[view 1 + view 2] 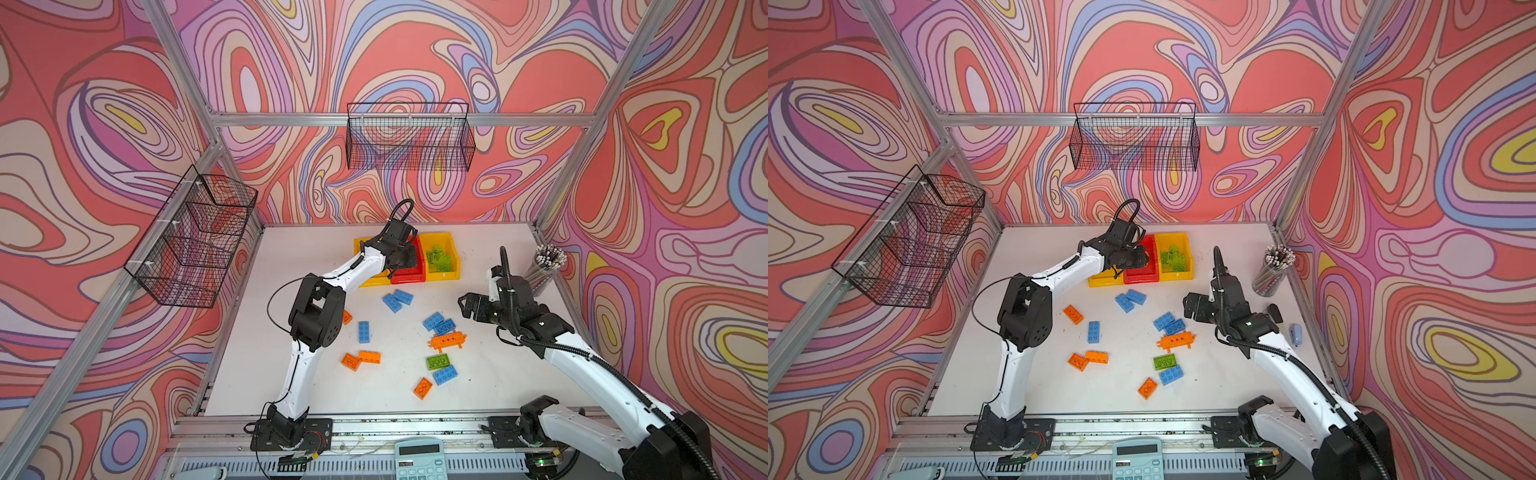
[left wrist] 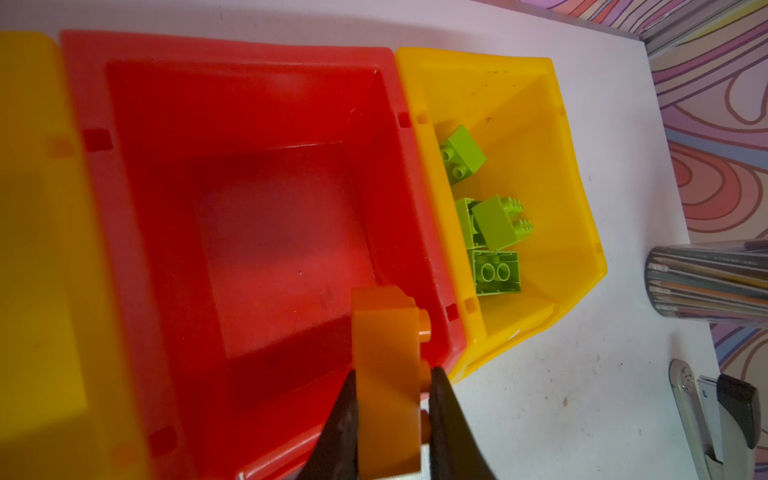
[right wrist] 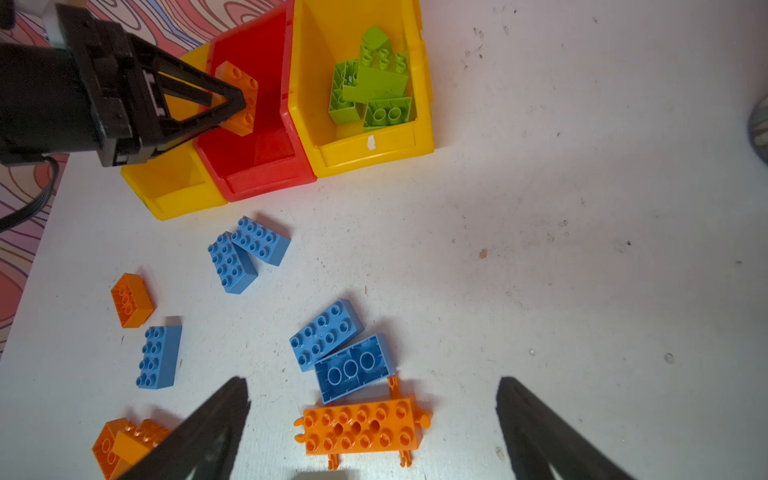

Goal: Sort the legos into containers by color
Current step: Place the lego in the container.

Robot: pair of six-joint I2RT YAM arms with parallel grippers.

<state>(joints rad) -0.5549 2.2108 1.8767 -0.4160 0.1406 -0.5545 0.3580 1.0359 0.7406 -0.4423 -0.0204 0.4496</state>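
Legos (image 1: pixel 432 321) lie in two places; some sit loose on the white table (image 1: pixel 498 395) and some sit in the bins (image 1: pixel 451 275). Your left gripper (image 2: pixel 392 372) is clamped tight on one orange brick (image 2: pixel 384 340); its black fingers (image 2: pixel 446 415) pinch the brick from both sides; you hold it up in the air over the red bin (image 2: pixel 249 104). The red bin stands in the middle of the row; a yellow bin (image 2: pixel 540 124) touches it on one side and holds the lime green bricks (image 2: pixel 494 224) in a heap; a second yellow bin (image 3: pixel 174 195) touches it on the other side. Your right gripper (image 3: pixel 372 382) has its jaws spread wide and grips nothing; it hangs above the table, and in the right wrist view the long orange piece (image 3: pixel 361 432) with prongs shows on the table below, between its fingers; an upside-down blue brick (image 3: pixel 353 368) touches that piece. In a top view, a blue pair (image 1: pixel 397 300) lies touching just in front of the bins; a lone blue brick (image 1: pixel 364 331) lies near your left arm; an orange pair (image 1: pixel 359 359) touches; a green brick (image 1: pixel 436 361) lies just beside a blue one (image 1: pixel 445 374); a single orange brick (image 1: pixel 423 387) lies nearest the front edge; a cup of pencils (image 1: pixel 540 270) stands by the right wall.
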